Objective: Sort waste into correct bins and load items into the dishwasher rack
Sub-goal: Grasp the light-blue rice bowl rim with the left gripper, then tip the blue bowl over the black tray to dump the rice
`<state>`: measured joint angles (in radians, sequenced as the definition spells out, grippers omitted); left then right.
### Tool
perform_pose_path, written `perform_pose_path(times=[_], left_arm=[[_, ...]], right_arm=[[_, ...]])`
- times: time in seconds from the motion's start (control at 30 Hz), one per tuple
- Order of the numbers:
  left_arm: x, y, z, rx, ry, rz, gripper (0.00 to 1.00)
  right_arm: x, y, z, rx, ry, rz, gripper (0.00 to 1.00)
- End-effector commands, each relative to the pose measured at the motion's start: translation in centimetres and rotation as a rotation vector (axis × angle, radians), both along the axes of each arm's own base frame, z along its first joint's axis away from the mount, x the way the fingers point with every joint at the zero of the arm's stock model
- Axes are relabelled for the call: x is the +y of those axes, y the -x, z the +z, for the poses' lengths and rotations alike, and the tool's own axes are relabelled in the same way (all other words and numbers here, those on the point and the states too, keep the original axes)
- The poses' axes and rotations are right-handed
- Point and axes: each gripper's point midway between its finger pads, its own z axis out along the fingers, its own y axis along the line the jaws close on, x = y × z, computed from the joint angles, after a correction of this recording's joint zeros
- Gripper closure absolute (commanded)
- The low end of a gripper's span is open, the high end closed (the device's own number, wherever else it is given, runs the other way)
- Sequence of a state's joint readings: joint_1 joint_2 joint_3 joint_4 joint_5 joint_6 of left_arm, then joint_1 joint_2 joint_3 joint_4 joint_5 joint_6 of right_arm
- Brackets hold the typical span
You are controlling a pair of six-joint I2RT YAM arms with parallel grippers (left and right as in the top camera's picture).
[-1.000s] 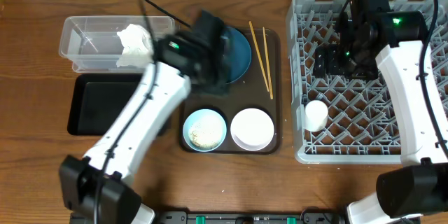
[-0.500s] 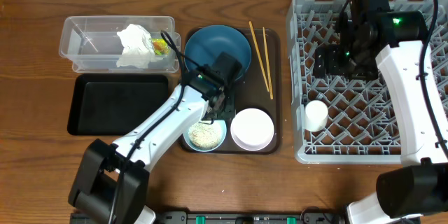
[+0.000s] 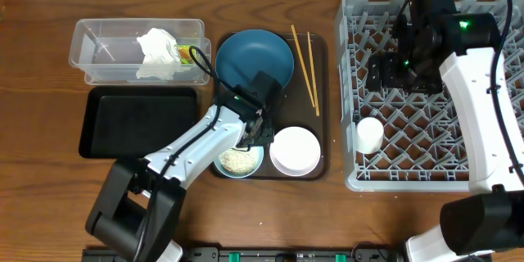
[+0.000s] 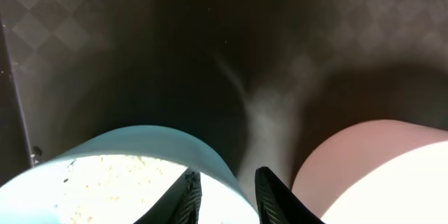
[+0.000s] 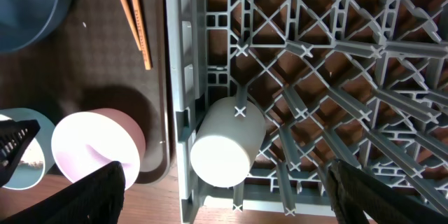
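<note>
Black left claw fingers, narrowly parted, straddle the light blue bowl's rim, grip unclear; right claw spread wide, holding nothing.

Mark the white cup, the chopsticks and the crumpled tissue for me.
white cup (image 5: 218,159): right wrist view, on its round near end.
chopsticks (image 3: 304,65): overhead view, midway along the left stick.
crumpled tissue (image 3: 158,51): overhead view, centre of the wad.

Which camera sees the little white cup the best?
The right wrist view: the white cup lies close up, on its side in the rack. Overhead shows it small. The left wrist view misses it.
</note>
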<state>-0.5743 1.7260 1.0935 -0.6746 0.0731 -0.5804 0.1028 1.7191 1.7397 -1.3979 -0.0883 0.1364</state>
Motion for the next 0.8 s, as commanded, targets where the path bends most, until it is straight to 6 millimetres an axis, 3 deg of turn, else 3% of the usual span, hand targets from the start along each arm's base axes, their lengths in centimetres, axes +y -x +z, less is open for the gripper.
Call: perform_pose_path(times=[0.0,0.2,0.4,0.57,0.77], left_arm=[[0.3,0.3,-1.5,0.039,-0.029,0.013,0.71],[0.4,0.2,-1.6,0.050,-0.015,0.022,0.87],[0.3,0.1,-0.8,0.041,-0.001,0.022,0.94],[0.1,-0.1,2.1,0.009,0.017,0.008,0.94],[1.6,-0.4,7.7,-0.089,0.068,0.006,0.94]], right_arm=[[0.5,-0.1,0.6,-0.020,0.007,0.018,0.10],[0.5,-0.1,0.5,-0.019,0.008,0.019,0.10],[0.5,-0.1,0.5,-0.019,0.007,0.019,0.10],[0.5,-0.1,0.5,-0.020,0.008,0.019,0.10],[0.4,-0.1,0.5,-0.020,0.008,0.019,0.09]])
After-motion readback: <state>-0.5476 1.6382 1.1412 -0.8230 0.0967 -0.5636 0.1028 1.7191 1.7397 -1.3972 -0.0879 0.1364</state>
